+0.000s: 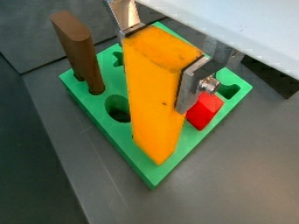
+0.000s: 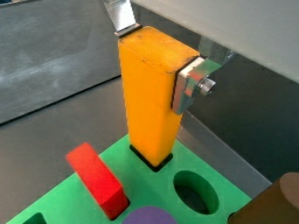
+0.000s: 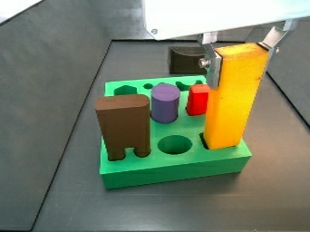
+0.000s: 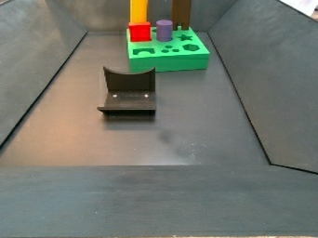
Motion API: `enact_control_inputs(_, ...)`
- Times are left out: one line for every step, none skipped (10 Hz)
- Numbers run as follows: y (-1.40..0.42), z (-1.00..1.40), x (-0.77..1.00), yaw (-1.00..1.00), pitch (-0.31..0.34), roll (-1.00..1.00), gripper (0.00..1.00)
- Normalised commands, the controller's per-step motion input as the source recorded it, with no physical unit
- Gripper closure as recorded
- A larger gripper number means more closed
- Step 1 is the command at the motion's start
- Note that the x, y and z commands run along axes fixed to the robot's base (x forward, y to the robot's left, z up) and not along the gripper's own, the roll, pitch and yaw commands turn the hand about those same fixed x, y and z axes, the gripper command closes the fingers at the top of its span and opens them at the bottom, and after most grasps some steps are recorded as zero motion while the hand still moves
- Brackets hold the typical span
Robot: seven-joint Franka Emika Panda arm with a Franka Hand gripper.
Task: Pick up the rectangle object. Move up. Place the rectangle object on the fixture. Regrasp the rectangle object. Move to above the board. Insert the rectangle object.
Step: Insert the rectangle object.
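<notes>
The yellow-orange rectangle object (image 1: 158, 96) stands upright with its lower end in a square hole at a corner of the green board (image 1: 152, 171). It shows in the other views too (image 2: 152, 96) (image 3: 233, 95) (image 4: 138, 9). My gripper (image 1: 158, 54) is shut on the bar's top end, one silver finger on each side, as a wrist view (image 2: 156, 54) and a side view (image 3: 240, 53) also show. The dark fixture (image 4: 128, 91) stands empty on the floor, apart from the board (image 4: 187, 58), and shows behind the board in a side view (image 3: 184, 60).
In the board stand a brown arch-legged block (image 3: 123, 127), a purple cylinder (image 3: 165, 101) and a red cube (image 3: 198, 100) next to the bar. A round hole (image 3: 177, 143) is open. Sloped dark walls enclose the floor (image 4: 162, 139).
</notes>
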Motion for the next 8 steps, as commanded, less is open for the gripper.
enact_control_inputs(0.09, -0.67, 0.20, 0.00, -0.017, 0.06, 1.00)
enact_control_inputs(0.09, -0.70, 0.13, 0.00, 0.000, 0.15, 1.00)
enact_control_inputs(0.06, -0.74, 0.12, 0.00, 0.000, 0.21, 1.00)
enact_control_inputs(0.04, -0.73, 0.01, 0.00, 0.000, 0.29, 1.00)
enact_control_inputs(0.09, -0.69, -0.35, -0.13, 0.000, 0.22, 1.00)
enact_control_inputs(0.06, -0.61, -0.59, -0.09, 0.000, 0.13, 1.00)
enact_control_inputs(0.00, -0.42, -0.63, -0.05, 0.000, 0.07, 1.00)
enact_control_inputs(0.00, -0.30, -0.52, -0.02, 0.000, 0.10, 1.00)
